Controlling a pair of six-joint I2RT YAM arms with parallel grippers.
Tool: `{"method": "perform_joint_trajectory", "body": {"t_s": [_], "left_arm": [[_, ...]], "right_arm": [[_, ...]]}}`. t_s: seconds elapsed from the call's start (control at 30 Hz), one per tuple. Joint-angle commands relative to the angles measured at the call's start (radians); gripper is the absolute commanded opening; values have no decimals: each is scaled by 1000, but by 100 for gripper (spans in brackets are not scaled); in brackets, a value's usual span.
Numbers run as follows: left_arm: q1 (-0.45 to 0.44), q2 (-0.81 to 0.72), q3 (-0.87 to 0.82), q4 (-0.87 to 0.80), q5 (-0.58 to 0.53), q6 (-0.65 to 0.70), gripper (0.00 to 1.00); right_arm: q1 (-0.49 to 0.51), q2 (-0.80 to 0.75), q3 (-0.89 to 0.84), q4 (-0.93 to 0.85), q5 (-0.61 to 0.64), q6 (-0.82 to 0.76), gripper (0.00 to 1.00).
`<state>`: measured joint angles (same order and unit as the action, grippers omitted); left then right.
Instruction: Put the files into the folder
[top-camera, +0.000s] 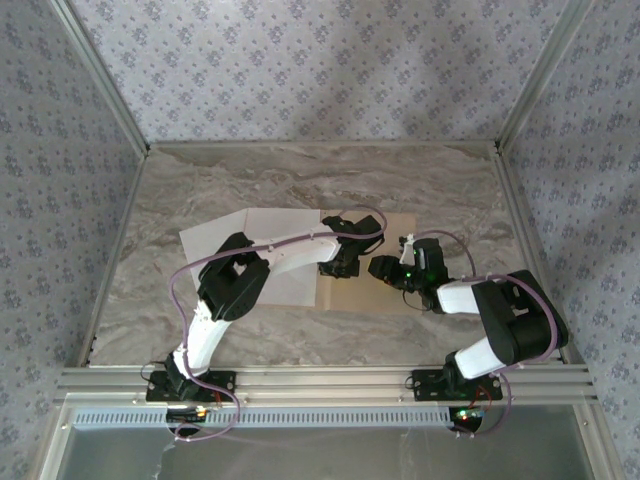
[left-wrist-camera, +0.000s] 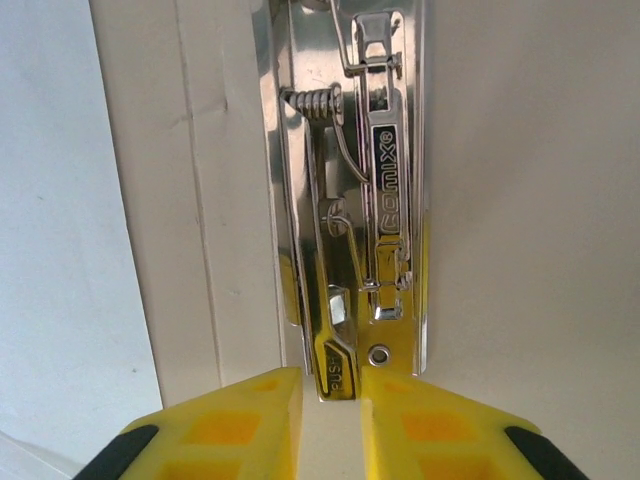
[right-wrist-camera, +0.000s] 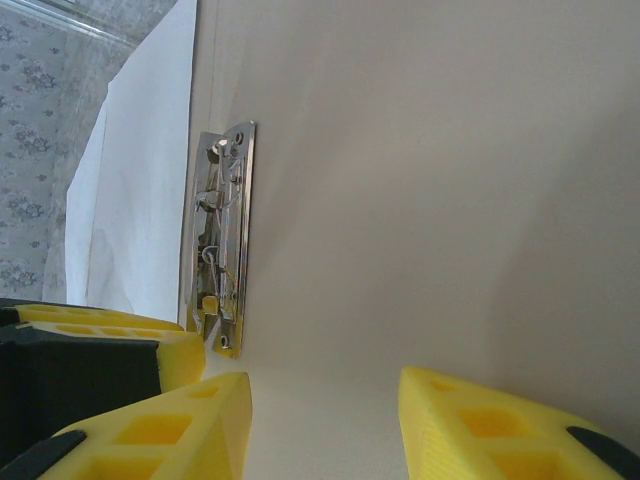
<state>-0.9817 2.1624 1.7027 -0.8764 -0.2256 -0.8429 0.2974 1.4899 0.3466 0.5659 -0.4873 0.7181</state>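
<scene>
The grey tabletop (top-camera: 200, 180) holds the open brown folder (top-camera: 352, 295), and the white files (top-camera: 255, 235) lie just left of the folder's crease. The right tool (right-wrist-camera: 322, 385) hangs over the folder with its fingers partly open. The left tool (left-wrist-camera: 330, 385) has its fingers close on both sides of the shiny clip (left-wrist-camera: 385, 190) handle in the folder's crease; I cannot tell if they squeeze it.

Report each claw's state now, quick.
Left claw: partly open around the lever of the small grey metal clip.
Right claw: open, holding nothing, above the flat tan cardboard folder.
</scene>
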Motion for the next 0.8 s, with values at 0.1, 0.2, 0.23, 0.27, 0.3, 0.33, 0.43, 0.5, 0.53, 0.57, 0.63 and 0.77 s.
{"method": "perform_joint_trajectory", "body": {"t_s": [0.1, 0.2, 0.23, 0.27, 0.3, 0.33, 0.43, 0.5, 0.53, 0.57, 0.63, 0.77], "left_arm": [[6, 15, 19, -32, -14, -2, 18], [6, 17, 18, -32, -14, -4, 15], [7, 17, 17, -31, -13, -4, 14], [6, 19, 19, -30, -11, -4, 14], [6, 19, 17, -32, -10, -4, 14], [6, 20, 17, -30, -9, -5, 15], [6, 25, 13, -30, -6, -7, 15], [7, 28, 9, -34, -6, -9, 17], [8, 28, 7, -35, -7, -10, 19], [8, 28, 5, -35, -6, -11, 19], [8, 28, 1, -31, -6, -13, 19], [9, 28, -1, -30, -7, -15, 17]], "right_arm": [[5, 34, -32, -93, 9, 13, 45], [5, 35, -32, -92, 10, 13, 45], [5, 35, -32, -90, 9, 13, 46], [5, 37, -32, -90, 9, 12, 46], [5, 37, -31, -89, 7, 12, 45], [5, 38, -29, -89, 6, 12, 46], [4, 39, -29, -89, 6, 13, 45], [5, 40, -30, -88, 5, 14, 45], [4, 41, -29, -89, 5, 14, 45], [4, 41, -29, -89, 3, 14, 46], [5, 43, -29, -89, 4, 14, 45], [4, 45, -29, -88, 3, 14, 45]]}}
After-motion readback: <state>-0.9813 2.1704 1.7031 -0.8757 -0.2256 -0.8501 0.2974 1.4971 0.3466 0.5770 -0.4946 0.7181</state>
